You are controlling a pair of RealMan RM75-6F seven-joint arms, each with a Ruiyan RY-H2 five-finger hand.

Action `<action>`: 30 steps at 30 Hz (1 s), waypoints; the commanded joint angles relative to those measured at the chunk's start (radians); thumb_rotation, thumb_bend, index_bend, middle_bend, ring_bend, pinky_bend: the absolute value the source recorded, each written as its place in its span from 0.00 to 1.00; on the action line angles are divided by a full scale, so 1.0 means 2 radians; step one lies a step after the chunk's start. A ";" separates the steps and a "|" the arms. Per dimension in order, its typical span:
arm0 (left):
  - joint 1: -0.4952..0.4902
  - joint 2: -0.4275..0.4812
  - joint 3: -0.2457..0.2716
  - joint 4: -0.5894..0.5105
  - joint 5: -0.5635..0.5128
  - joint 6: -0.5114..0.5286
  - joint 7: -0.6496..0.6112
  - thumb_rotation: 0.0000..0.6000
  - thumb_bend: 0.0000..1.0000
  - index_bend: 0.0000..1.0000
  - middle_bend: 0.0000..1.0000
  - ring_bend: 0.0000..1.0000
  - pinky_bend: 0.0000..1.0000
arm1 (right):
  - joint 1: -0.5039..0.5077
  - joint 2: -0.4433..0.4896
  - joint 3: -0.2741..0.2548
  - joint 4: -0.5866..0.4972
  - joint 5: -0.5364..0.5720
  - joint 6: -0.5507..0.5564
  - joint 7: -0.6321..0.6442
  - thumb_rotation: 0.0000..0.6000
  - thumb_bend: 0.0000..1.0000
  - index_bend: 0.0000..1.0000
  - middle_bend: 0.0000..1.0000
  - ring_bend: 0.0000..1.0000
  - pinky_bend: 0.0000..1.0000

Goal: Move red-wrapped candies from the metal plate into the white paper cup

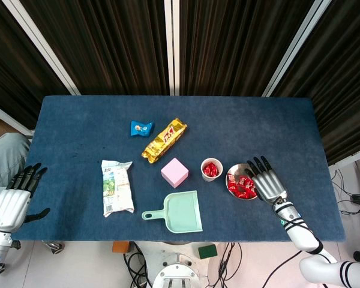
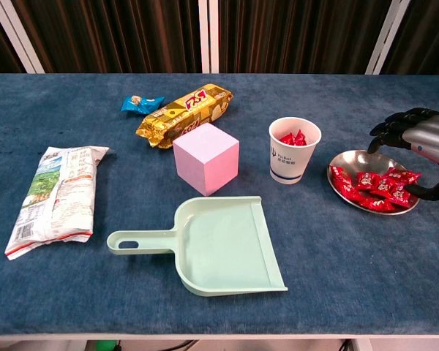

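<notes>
Several red-wrapped candies [image 2: 373, 188] lie heaped in the metal plate [image 2: 351, 162], which sits near the right end of the worktop [image 2: 336, 292], toward its front edge. Just left of the plate stands the white paper cup [image 2: 294, 151], upright, with a few red candies already inside.

The right robot hand [image 1: 265, 180] hovers over the right side of the plate, fingers spread apart, holding nothing. Whether any fingertip touches a candy cannot be determined. The left robot hand [image 1: 15, 198] hovers above the left edge of the worktop, fingers extended, also empty.

Handling judgement: each candy is likely light and small, with a firm core under a thin, crinkly, slippery wrapper. The pile is loose, so neighbours may shift or lift along with the target. Take hold of 1 candy at the top or outer side of the heap, pinching across its body rather than its twisted wrapper ends. The plate is shallow and may slide if pressed sideways. The cup is light and easily tipped; release from above its mouth.
</notes>
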 commanded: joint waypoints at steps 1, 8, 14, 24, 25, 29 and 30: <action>0.000 0.000 0.000 0.000 0.001 0.002 -0.001 1.00 0.09 0.08 0.03 0.00 0.15 | 0.000 -0.001 -0.001 0.000 0.000 -0.001 -0.001 1.00 0.36 0.22 0.06 0.00 0.00; 0.002 0.000 0.001 -0.002 0.005 0.006 0.002 1.00 0.09 0.08 0.03 0.00 0.15 | -0.003 0.001 -0.003 0.000 -0.002 0.001 0.000 1.00 0.36 0.22 0.06 0.00 0.00; 0.003 -0.001 0.002 -0.002 0.006 0.006 0.004 1.00 0.10 0.08 0.03 0.00 0.15 | -0.005 0.000 -0.005 -0.001 -0.006 0.002 0.002 1.00 0.36 0.22 0.06 0.00 0.00; 0.003 0.000 0.001 -0.002 0.004 0.006 0.003 1.00 0.10 0.08 0.03 0.00 0.15 | 0.000 -0.010 -0.003 0.011 0.003 -0.012 -0.009 1.00 0.36 0.23 0.05 0.00 0.00; 0.003 0.000 0.002 -0.001 0.005 0.006 0.002 1.00 0.10 0.08 0.03 0.00 0.15 | 0.001 -0.012 -0.003 0.012 0.004 -0.014 -0.010 1.00 0.36 0.23 0.05 0.00 0.00; 0.004 0.001 0.002 0.000 0.006 0.008 -0.001 1.00 0.10 0.08 0.03 0.00 0.15 | 0.003 -0.019 -0.004 0.016 0.003 -0.016 -0.013 1.00 0.36 0.23 0.05 0.00 0.00; 0.004 0.001 0.002 0.000 0.006 0.008 -0.002 1.00 0.10 0.08 0.03 0.00 0.15 | 0.003 -0.021 -0.004 0.016 0.003 -0.016 -0.014 1.00 0.36 0.23 0.05 0.00 0.00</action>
